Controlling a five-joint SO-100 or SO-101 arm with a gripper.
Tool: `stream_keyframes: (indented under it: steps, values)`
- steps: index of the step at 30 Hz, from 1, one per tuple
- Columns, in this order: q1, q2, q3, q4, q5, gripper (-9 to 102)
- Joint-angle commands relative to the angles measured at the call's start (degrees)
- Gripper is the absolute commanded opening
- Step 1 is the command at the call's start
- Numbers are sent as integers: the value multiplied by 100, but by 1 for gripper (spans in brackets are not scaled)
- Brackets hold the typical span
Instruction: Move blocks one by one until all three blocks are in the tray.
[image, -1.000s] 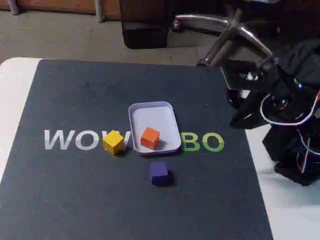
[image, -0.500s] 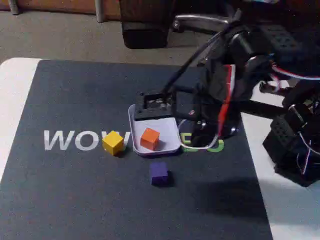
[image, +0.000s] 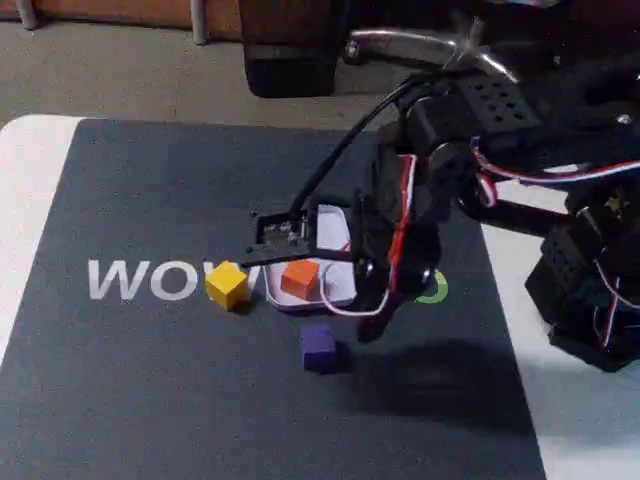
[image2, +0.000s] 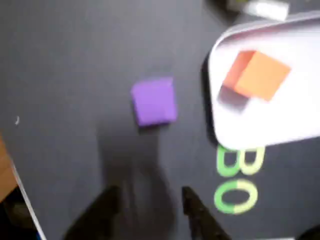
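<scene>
Center of the fixed view: arm covers most of the tray (image: 335, 287), orange block (image: 299, 279) inside it partly hidden.
Wrist view is blurred; gripper (image2: 150, 200) at the bottom edge, fingers spread, empty. Purple block (image2: 154, 101) on the mat (image2: 65, 75) mid-frame, beside the tray. Yellow block (image: 227, 284) just left of the tray.

arm swung out over tray (image: 335, 222) | tool (image2: 150, 200) now nr purple block (image2: 154, 101), fingers apart
</scene>
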Motion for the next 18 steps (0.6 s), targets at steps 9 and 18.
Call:
stream_keyframes:
  steps: [9,18]
  values:
    - [229,-264,-202,-246,-141,20]
    - [272,-650,-229,-519,-185,20]
